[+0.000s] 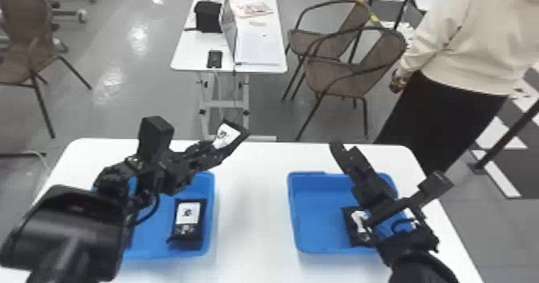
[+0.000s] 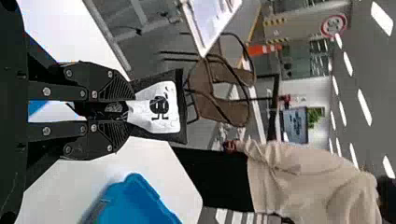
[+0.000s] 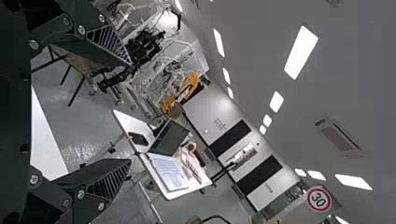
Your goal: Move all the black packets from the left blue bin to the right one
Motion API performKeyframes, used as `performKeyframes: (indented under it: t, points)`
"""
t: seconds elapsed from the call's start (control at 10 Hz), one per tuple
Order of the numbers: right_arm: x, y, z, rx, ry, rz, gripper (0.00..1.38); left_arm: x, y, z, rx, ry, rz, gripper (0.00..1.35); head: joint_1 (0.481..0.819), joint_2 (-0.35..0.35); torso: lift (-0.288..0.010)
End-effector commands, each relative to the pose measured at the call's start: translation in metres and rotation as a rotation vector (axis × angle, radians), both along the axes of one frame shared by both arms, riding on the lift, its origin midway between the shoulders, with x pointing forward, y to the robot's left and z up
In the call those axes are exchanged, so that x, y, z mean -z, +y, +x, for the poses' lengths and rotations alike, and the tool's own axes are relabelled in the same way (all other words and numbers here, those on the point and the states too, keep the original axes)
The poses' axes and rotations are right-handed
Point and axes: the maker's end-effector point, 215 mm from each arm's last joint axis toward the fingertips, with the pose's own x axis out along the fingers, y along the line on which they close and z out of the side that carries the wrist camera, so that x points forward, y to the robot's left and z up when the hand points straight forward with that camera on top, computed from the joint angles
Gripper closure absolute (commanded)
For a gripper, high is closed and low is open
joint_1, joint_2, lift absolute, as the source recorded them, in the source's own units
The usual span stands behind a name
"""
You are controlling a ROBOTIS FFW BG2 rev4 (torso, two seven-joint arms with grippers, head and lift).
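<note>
Right now the left hand (image 1: 219, 148) pinches one black packet (image 1: 229, 135), which juts beyond its fingertips above the worktop (image 1: 252, 206). Another packet (image 1: 187, 218) lies in the left blue bin (image 1: 156, 240). The right hand (image 1: 348, 149) is partly open above the right blue bin (image 1: 317, 218), where a third packet (image 1: 353, 227) lies: three visible packets, two bins.

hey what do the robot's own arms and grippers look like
The left arm and right arm are black, the left with a smooth, rounded shell and a thin black cable looping near its wrist. The left gripper and right gripper are black too, their fingers carrying fine ribs towards the tips and round silvery screws.
</note>
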Motion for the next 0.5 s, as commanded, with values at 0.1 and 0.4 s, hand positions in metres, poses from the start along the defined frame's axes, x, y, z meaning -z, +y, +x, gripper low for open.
performKeyframes:
  t: [0.1,0.4]
  points:
    - [-0.016,0.038,0.011,-0.098,-0.024,0.018,0.31,-0.008,-0.057,0.016,0.121,-0.044,0.027,1.02,0.695,-0.148,0.000]
    - [-0.021,0.074,0.018,-0.172,-0.025,0.027,0.30,-0.018,-0.109,0.016,0.231,-0.055,0.007,1.02,0.695,-0.163,0.000]
